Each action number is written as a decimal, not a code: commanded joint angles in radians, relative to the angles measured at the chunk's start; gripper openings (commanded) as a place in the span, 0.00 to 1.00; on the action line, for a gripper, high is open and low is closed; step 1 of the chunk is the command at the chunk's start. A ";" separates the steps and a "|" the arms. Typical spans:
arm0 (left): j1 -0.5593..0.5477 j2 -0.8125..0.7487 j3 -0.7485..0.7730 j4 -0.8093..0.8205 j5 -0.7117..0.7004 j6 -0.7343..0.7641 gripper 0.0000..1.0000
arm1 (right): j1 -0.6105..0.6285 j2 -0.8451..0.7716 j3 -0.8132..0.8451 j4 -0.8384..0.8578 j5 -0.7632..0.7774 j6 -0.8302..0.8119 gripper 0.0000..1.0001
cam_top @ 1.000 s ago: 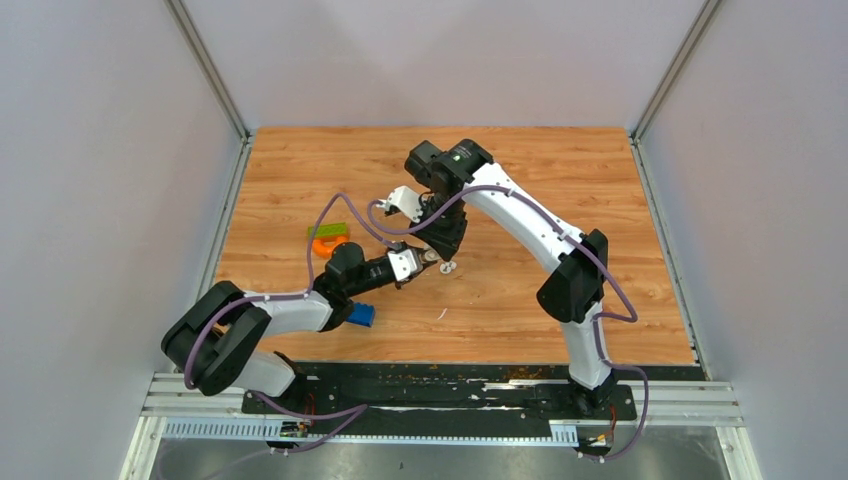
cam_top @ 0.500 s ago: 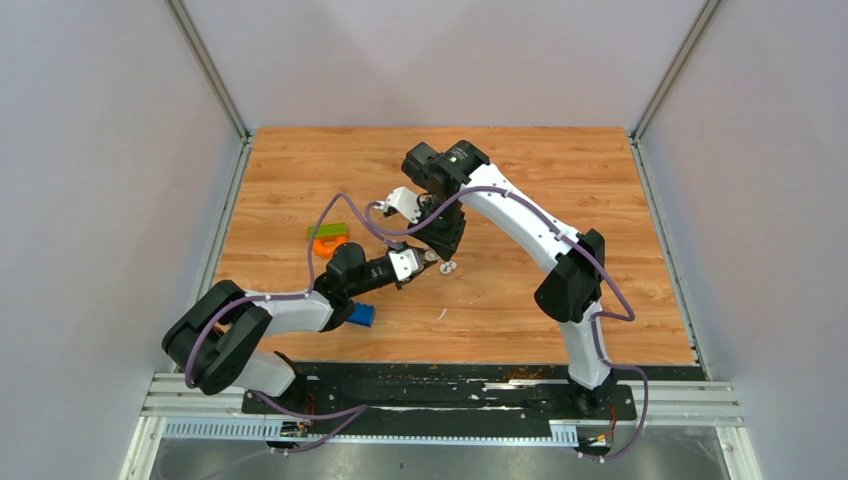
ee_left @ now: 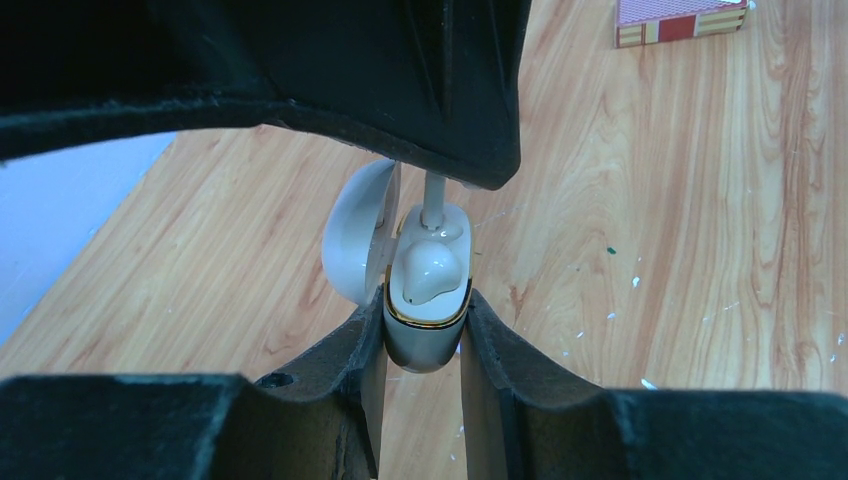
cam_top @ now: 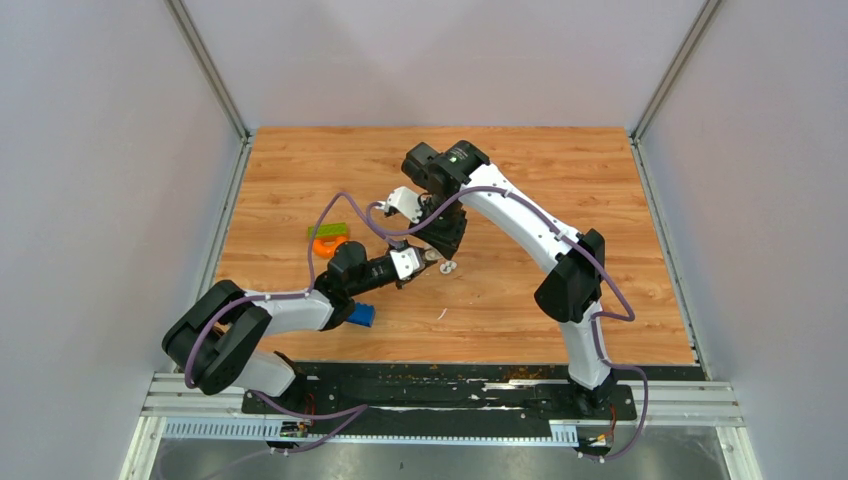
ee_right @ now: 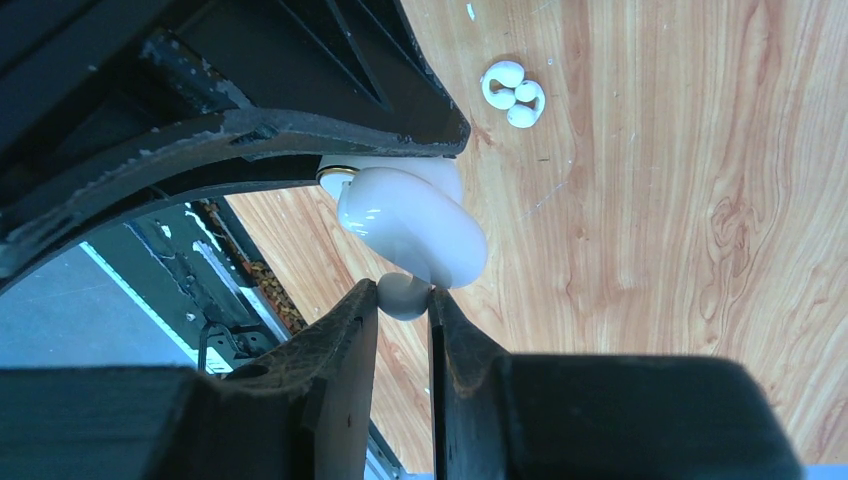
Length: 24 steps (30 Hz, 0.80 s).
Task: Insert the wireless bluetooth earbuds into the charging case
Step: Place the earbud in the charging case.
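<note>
The wooden tabletop [cam_top: 560, 160] carried everything. Both arms met near its middle. The left hand [ee_left: 423, 302] was clamped tight on the white, gold-rimmed charging case [ee_left: 420, 345], whose lid stood open. The right hand [ee_right: 402, 295] pinched an earbud [ee_left: 428, 272] by its round end, its other end sitting in the case. The right hand's black body hid the earbud's upper end. A red patterned box [ee_left: 680, 18] lay beyond, its print too small to read. A blue brick [cam_top: 361, 315] lay beside the left arm [cam_top: 290, 310]. Loose earbuds [ee_right: 513, 92] lay on the wood near the hands.
</note>
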<state>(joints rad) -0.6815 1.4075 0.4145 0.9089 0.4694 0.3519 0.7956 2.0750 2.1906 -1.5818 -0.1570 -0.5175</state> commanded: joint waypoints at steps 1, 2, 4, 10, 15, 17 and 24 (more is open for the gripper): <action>-0.010 -0.003 0.033 0.031 0.012 0.021 0.09 | 0.004 -0.048 0.003 -0.016 0.025 0.003 0.11; -0.011 -0.003 0.033 0.032 0.013 0.019 0.09 | 0.004 -0.049 0.001 -0.016 0.027 0.003 0.11; -0.010 -0.005 0.033 0.038 0.015 0.016 0.08 | 0.003 -0.049 -0.004 -0.016 0.026 0.003 0.11; -0.012 -0.002 0.035 0.045 0.016 0.011 0.08 | 0.004 -0.049 -0.018 -0.015 0.028 0.004 0.11; -0.012 0.001 0.037 0.045 0.018 0.007 0.09 | 0.004 -0.035 0.001 -0.009 0.024 0.011 0.13; -0.013 0.003 0.039 0.045 0.024 0.007 0.09 | 0.005 -0.020 0.019 -0.004 0.020 0.016 0.15; -0.013 0.006 0.048 0.039 0.004 -0.006 0.09 | 0.012 0.003 0.043 -0.003 0.017 0.027 0.16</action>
<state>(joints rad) -0.6861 1.4097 0.4202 0.9081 0.4721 0.3531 0.7956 2.0750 2.1902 -1.5826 -0.1440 -0.5163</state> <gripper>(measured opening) 0.356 0.232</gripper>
